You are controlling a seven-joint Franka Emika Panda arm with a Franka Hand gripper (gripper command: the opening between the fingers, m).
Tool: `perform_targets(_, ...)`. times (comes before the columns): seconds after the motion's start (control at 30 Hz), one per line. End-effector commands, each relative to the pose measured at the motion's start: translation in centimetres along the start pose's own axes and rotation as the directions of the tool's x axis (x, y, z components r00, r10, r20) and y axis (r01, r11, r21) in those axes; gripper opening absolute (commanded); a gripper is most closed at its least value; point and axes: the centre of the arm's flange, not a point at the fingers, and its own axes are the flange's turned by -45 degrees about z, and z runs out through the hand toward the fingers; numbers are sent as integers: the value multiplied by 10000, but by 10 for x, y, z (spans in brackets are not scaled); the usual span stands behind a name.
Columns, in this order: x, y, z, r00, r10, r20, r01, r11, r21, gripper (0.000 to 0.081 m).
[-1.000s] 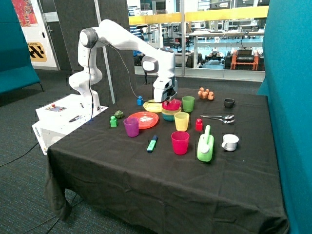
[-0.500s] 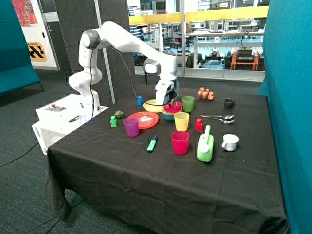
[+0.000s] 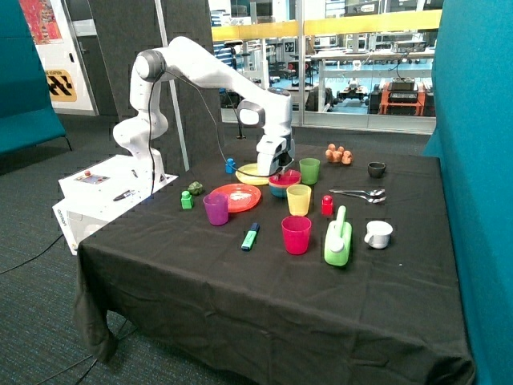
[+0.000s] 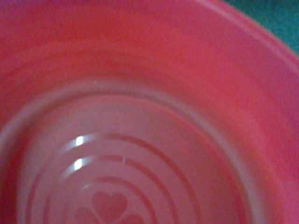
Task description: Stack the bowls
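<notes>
— Where do we have the arm [image 3: 200, 68] just now?

— We reach out from the white base [image 3: 138, 136], rise to the shoulder joint, then run the long upper link slanting down and away from it toward the wrist [image 3: 271, 112].

— And the wrist?

— We hold it turned straight down, with the gripper [image 3: 277, 169] hanging beneath it, low over the table.

— Do we see how the fingers stand?

— We cannot tell; from outside they are too small to make out, and our wrist camera does not show them at all.
</notes>
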Motion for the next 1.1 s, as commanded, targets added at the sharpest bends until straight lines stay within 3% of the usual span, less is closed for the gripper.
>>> perform_targets(0.0,-10,0,8,9999,19,-105,-19,10000,-7,0)
perform_targets(0.17,-22,3,13,9999,-79,-105,79,10000,-8,23)
perform_targets(0.3,-27,7,13,9999,-107,-105,107,9999,-8,241)
perform_targets(0.4,-29,9,12,9999,-121,-105,121,9999,-9,303)
perform_targets(1.07,-30,11,10,9997,-228,-104,227,9997,-10,495)
